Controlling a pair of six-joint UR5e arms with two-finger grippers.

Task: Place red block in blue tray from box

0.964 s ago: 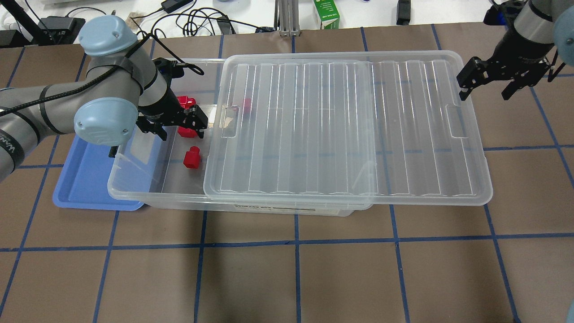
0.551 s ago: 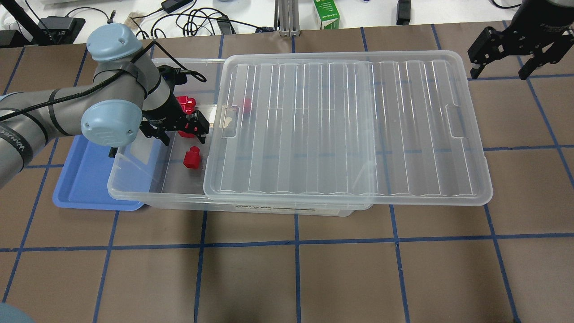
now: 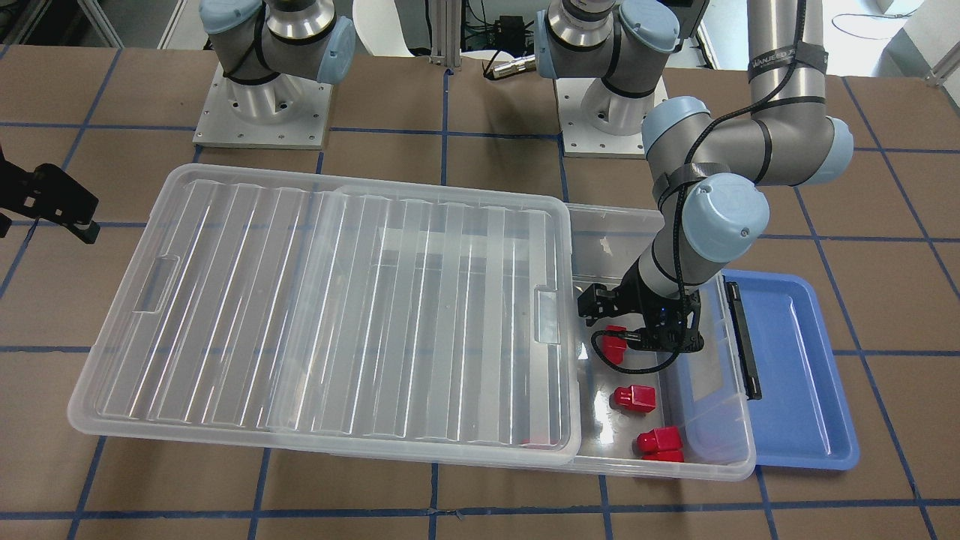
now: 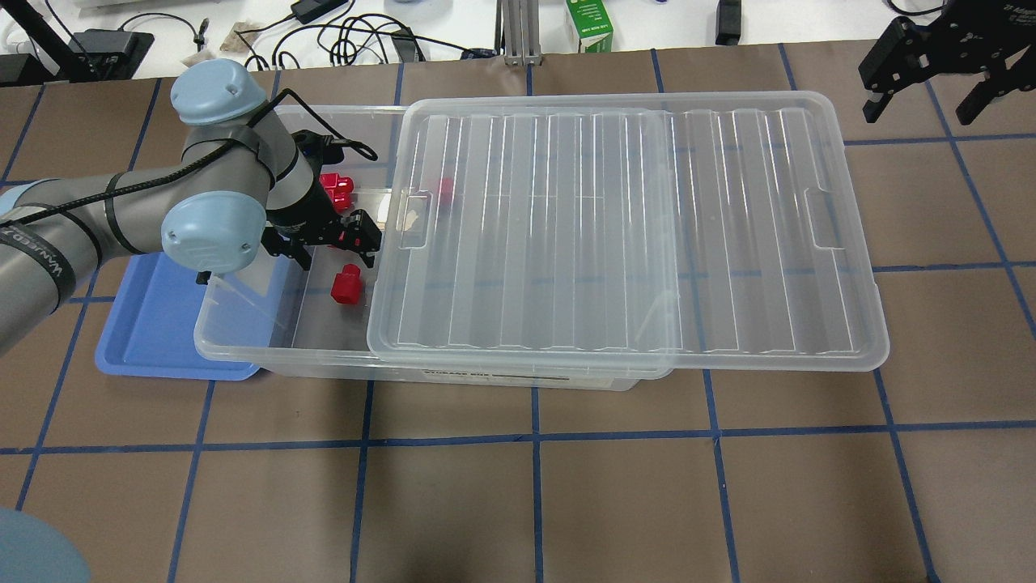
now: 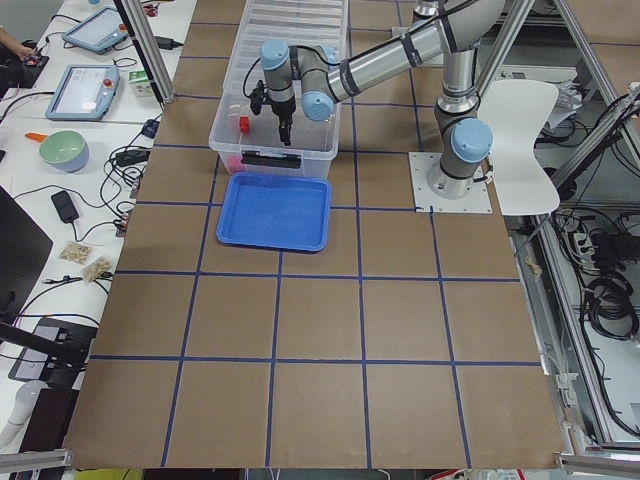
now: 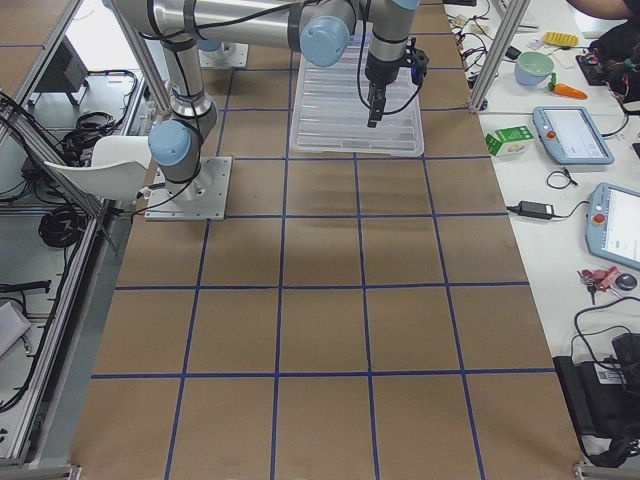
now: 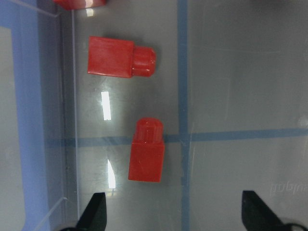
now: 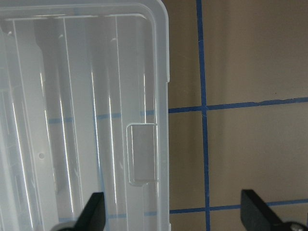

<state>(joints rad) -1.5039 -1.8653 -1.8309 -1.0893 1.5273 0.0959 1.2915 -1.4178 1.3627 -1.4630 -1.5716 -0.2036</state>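
The lid (image 4: 615,235) sits shifted toward the robot's right, covering most of the box (image 4: 307,360) and leaving a strip at its left end uncovered. Down in that strip hangs the left gripper (image 7: 174,209), fingers spread wide, nothing gripped. The red block (image 7: 147,156) lies on the box floor below and slightly ahead, stub pointing away from the robot, closer to the finger by the end wall. Beyond it a second block (image 7: 120,57) lies crosswise, a third block (image 4: 336,188) sits by the far wall, and a fourth block (image 4: 444,190) is under the lid. Tight quarters: the end wall with its black latch (image 3: 742,337) on one side, the lid's edge on the other. The tray (image 4: 154,324) lies just outside that wall. Far off, the right gripper (image 4: 919,109) hovers spread apart past the lid's corner.
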